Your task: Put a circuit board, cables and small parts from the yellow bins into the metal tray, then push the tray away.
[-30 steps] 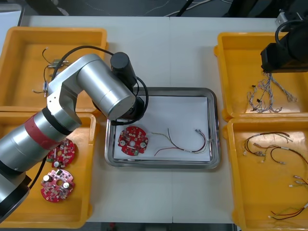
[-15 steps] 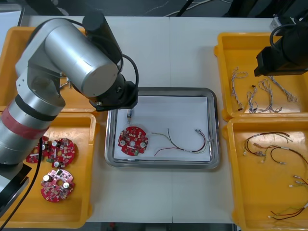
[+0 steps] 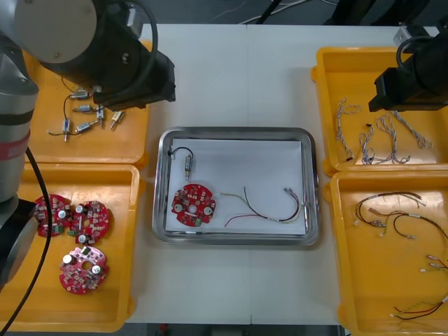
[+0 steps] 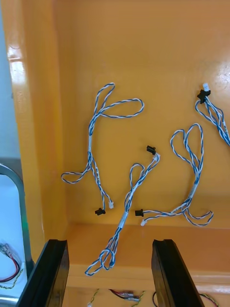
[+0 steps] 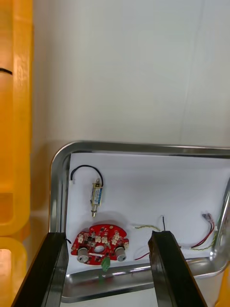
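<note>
Left tool [image 5: 108,237] away; metal part [image 3: 188,163] near-far

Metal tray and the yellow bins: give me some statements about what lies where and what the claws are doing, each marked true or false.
1. The shiny metal tray holds one round red circuit board. True.
2. A twisted blue and white cable lies in the tray. False: the blue and white cables lie in the far right yellow bin; the tray holds a red and yellow cable.
3. The right claw is shut on a cable. False: it hangs open and empty over those blue and white cables.
4. A small metal part with a black wire lies in the tray, beside the board. True.
5. The left claw, high over the table's left side, is open and empty. True.
</note>
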Action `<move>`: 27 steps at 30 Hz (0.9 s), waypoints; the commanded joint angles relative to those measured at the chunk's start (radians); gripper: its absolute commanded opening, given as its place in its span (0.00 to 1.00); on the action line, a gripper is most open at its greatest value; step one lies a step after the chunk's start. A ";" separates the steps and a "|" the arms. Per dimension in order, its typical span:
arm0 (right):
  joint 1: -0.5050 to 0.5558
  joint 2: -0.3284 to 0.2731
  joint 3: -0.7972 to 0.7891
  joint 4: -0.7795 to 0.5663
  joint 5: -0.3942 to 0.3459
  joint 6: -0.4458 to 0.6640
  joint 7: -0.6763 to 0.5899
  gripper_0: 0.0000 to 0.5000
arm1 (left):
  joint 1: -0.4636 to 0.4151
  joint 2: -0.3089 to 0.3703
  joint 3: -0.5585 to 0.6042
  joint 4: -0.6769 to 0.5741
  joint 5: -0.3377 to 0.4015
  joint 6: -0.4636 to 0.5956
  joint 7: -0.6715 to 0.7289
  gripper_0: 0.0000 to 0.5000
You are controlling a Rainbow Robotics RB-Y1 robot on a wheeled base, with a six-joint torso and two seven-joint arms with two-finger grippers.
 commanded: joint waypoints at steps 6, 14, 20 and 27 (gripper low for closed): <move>-0.043 -0.047 -0.111 0.097 -0.016 -0.050 0.214 1.00 | -0.025 0.169 0.058 0.033 -0.016 0.006 -0.185 1.00; -0.043 -0.082 -0.131 0.136 -0.004 -0.065 0.229 1.00 | 0.048 0.228 0.196 0.156 -0.061 0.006 -0.373 1.00; -0.043 -0.102 -0.164 0.194 0.010 -0.085 0.252 1.00 | 0.110 0.242 0.275 0.223 -0.095 0.006 -0.453 1.00; -0.043 -0.115 -0.169 0.284 0.037 -0.148 0.267 1.00 | 0.140 0.242 0.285 0.242 -0.182 -0.033 -0.456 1.00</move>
